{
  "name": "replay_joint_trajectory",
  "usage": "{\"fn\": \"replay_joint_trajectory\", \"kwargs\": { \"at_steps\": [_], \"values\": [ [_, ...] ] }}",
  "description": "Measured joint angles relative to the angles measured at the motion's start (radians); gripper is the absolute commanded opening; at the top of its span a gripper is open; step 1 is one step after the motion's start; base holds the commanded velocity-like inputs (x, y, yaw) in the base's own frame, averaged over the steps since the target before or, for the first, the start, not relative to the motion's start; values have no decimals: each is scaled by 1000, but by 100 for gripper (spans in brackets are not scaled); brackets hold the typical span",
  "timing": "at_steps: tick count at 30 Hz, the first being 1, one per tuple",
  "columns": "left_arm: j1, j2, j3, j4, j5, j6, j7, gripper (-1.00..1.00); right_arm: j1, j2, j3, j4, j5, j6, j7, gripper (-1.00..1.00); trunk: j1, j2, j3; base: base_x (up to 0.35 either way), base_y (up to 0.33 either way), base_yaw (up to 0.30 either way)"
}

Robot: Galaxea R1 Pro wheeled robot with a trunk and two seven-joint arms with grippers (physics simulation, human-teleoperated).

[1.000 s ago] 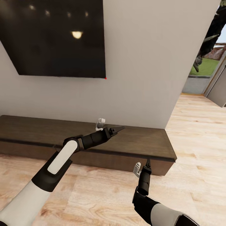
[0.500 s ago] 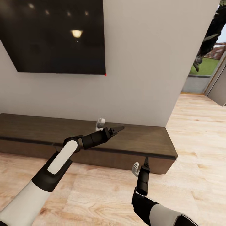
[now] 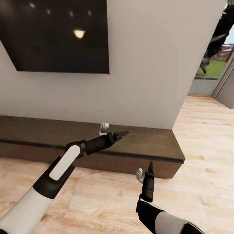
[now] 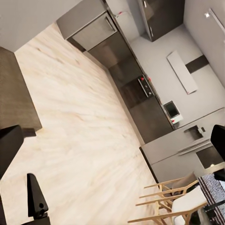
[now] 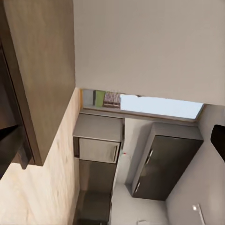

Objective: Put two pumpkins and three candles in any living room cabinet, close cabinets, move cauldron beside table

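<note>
The long, low dark brown cabinet [image 3: 146, 143] runs along the white wall, and its flat fronts look closed. My left gripper [image 3: 121, 133] hovers above the cabinet top, near its right part. In the left wrist view its dark fingers [image 4: 9, 145] stand far apart at the picture's edges, so it is open and empty. My right gripper [image 3: 150, 166] points up in front of the cabinet's right end, over the floor. It is open and empty too, with the cabinet [image 5: 42, 70] beside it. The pumpkins, candles, cauldron and table are out of view.
A large black screen [image 3: 58, 35] hangs on the wall above the cabinet. Light wooden floor [image 3: 201, 136] stretches right of the cabinet to a doorway [image 3: 211, 68] with greenery outside. The left wrist view looks across the floor to dark kitchen units [image 4: 140, 93] and wooden chairs [image 4: 168, 201].
The whole head view has shifted slightly, with the screen and cabinet sitting higher in the picture, so the camera moved. Both arms keep about the same pose.
</note>
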Motion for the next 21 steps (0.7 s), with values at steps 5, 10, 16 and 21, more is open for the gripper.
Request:
{"fn": "replay_joint_trajectory", "kwargs": {
  "at_steps": [5,10,16,21],
  "values": [
    [0,0,0,0,0,0,0,100,6,0,0,0,-2,1,1,100,19,-35,-16,0,0,0],
    [0,0,0,0,0,0,0,100,8,0,0,0,-1,3,0,100,38,-70,-31,0,0,0],
    [0,0,0,0,0,0,0,100,8,0,2,0,2,5,-5,100,61,-112,-50,0,0,0],
    [0,0,0,0,0,0,0,100,2,-5,0,0,18,8,-8,100,81,-147,-66,0,0,0]
  ]
}}
